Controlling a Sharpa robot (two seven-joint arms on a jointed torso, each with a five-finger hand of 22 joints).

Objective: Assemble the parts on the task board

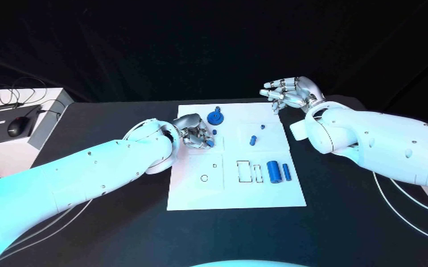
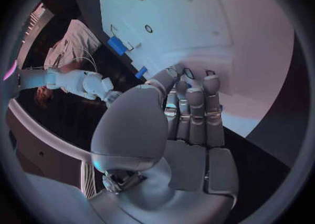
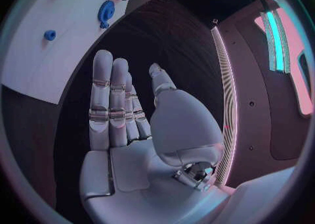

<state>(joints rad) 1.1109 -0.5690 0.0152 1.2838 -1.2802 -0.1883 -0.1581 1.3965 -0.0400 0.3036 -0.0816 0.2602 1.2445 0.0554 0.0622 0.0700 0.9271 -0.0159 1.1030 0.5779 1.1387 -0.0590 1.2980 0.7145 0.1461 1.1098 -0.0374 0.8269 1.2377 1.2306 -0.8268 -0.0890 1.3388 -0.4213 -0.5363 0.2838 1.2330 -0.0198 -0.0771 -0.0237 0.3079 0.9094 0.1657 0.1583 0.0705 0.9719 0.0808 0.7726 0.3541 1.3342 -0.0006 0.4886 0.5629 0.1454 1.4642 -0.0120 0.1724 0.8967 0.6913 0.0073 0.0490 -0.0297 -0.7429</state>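
Observation:
The white task board (image 1: 236,183) lies in the middle of the black table. My left hand (image 1: 195,132) hovers over its left upper part, fingers bent down with their tips above the plate (image 2: 249,34). A trace of blue shows between the fingers (image 2: 188,83); whether a part is held I cannot tell. A blue gear (image 1: 216,117) stands just beyond that hand. Two small blue parts (image 1: 253,138) lie mid-board and two blue cylinders (image 1: 279,172) sit at the right. My right hand (image 1: 290,94) hovers past the board's far right corner, fingers only partly open, holding nothing (image 3: 125,113).
A white box with a black mouse (image 1: 18,126) and cables stands at the table's left edge. The board has rectangular cutouts (image 1: 245,171) and a round hole (image 1: 204,178). Bare black table (image 1: 357,217) lies around the board.

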